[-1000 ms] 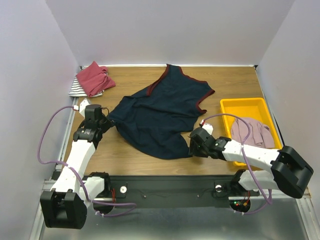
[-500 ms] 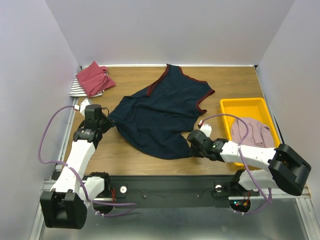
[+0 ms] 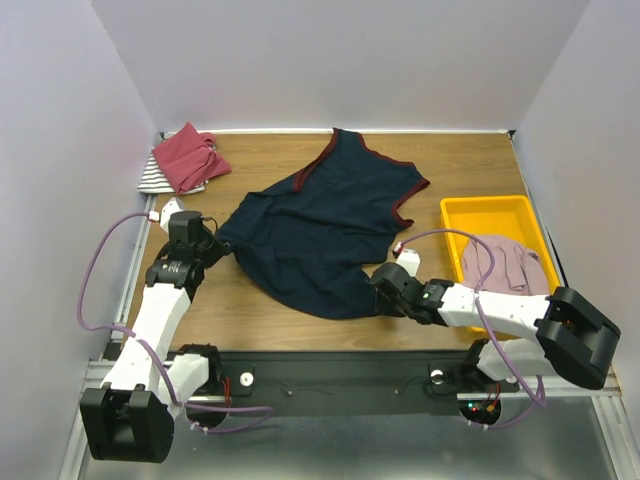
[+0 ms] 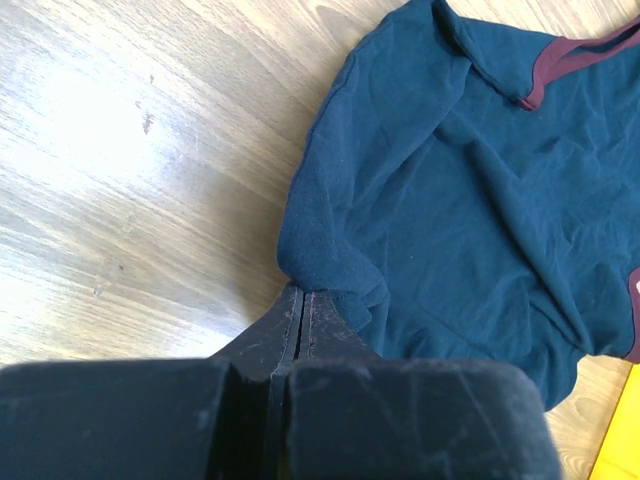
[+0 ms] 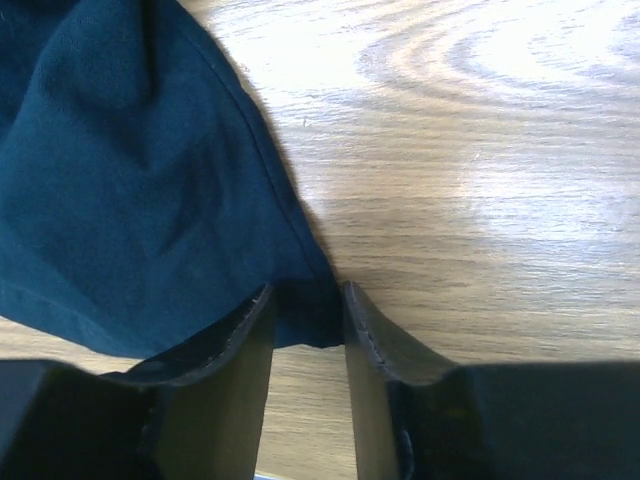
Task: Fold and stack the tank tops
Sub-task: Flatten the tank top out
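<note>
The navy tank top [image 3: 320, 230] with maroon trim lies spread and rumpled across the middle of the wooden table. My left gripper [image 3: 220, 244] is shut on its left hem corner; in the left wrist view the jaws [image 4: 302, 296] meet on the navy cloth [image 4: 480, 180]. At the garment's near right corner, my right gripper [image 3: 378, 290] stands open. In the right wrist view that corner of navy cloth [image 5: 120, 180] lies between the gripper's [image 5: 308, 296] parted tips. A red tank top [image 3: 188, 158] lies on a striped one [image 3: 150, 180] at the far left corner. A pale pink one [image 3: 505, 262] sits in the tray.
The yellow plastic tray [image 3: 490, 205] stands on the right, just beyond my right arm. White walls close in the table on three sides. A black rail with both arm bases runs along the near edge [image 3: 330, 375].
My right gripper has slid a little left onto the tank top's near right corner, and its jaws have narrowed. The left arm and the cloth have hardly moved.
</note>
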